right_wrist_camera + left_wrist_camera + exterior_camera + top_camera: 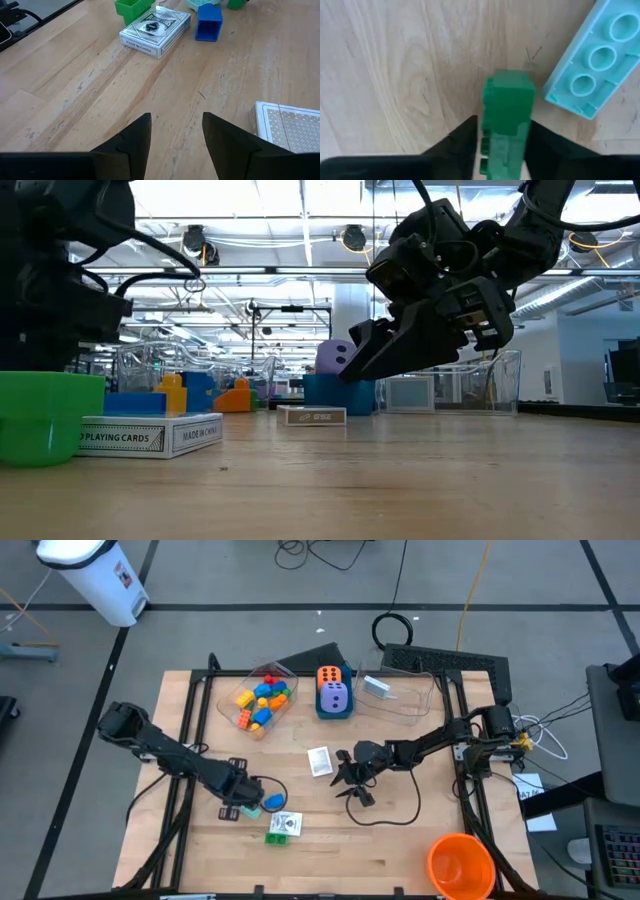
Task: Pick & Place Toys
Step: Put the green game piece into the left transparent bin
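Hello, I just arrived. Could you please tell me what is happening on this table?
The left claw has a green brick between its fingers, low over the wooden table, next to a light blue brick. The right claw hangs open and empty near a white card deck. More coloured bricks sit in a clear tub, with two dice beside it.
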Available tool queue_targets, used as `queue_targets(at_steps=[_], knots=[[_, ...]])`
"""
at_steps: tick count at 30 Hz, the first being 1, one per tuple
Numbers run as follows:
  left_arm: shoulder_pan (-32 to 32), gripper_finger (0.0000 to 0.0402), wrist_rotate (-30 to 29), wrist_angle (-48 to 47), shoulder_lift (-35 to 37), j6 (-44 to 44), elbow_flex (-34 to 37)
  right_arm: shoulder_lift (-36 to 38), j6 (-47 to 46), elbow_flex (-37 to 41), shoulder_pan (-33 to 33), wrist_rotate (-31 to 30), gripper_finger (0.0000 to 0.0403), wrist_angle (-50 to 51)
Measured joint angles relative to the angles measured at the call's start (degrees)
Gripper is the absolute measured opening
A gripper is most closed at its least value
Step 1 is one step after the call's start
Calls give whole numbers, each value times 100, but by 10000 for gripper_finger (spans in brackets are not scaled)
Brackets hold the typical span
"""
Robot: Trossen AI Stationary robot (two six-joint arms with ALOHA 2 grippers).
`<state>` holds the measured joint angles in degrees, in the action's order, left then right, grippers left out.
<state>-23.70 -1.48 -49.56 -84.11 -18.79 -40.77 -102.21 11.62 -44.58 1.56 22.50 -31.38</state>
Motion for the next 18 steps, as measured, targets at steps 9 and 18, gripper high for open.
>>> queue_targets(at_steps=[9, 18], knots=[[197, 90, -33, -44, 577, -409, -329, 0, -49, 0, -1, 4, 171, -47], [236, 100, -1393, 11, 920, -440, -1079, 0, -1024, 0, 4, 9, 169, -1083]])
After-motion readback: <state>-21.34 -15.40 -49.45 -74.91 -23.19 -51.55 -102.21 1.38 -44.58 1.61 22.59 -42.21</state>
